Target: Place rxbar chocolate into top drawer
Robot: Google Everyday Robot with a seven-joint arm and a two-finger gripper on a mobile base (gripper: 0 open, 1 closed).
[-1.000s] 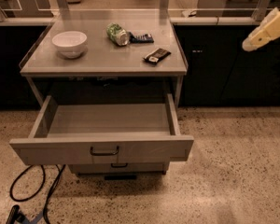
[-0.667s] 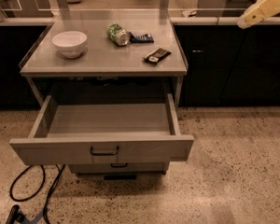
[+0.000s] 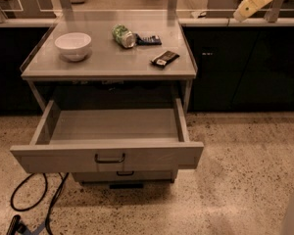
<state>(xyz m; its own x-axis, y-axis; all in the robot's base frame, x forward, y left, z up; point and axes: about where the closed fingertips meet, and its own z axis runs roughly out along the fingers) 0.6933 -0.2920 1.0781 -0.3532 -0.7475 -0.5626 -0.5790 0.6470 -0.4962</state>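
Observation:
The rxbar chocolate [image 3: 164, 58], a small black bar with pale markings, lies flat on the grey cabinet top [image 3: 108, 65] near its right front corner. The top drawer [image 3: 63, 156] is pulled wide open below it, and its inside shows nothing in it. A dark bar handle [image 3: 110, 158] sits centred on the drawer's front. My gripper [image 3: 241, 14] is the cream-coloured arm end at the upper right. It hangs high above the counter, to the right of and beyond the bar, and holds nothing that I can see.
On the cabinet top stand a white bowl [image 3: 73, 45] at the left, a green can on its side [image 3: 122, 35] and a dark blue flat packet [image 3: 148, 40]. The narrower lower drawer front [image 3: 125, 174] is shut. Black cables [image 3: 36, 202] lie on the floor at the left.
My arm has moved up and a little to the left at the upper right. The bar, the drawer and the other objects have not moved.

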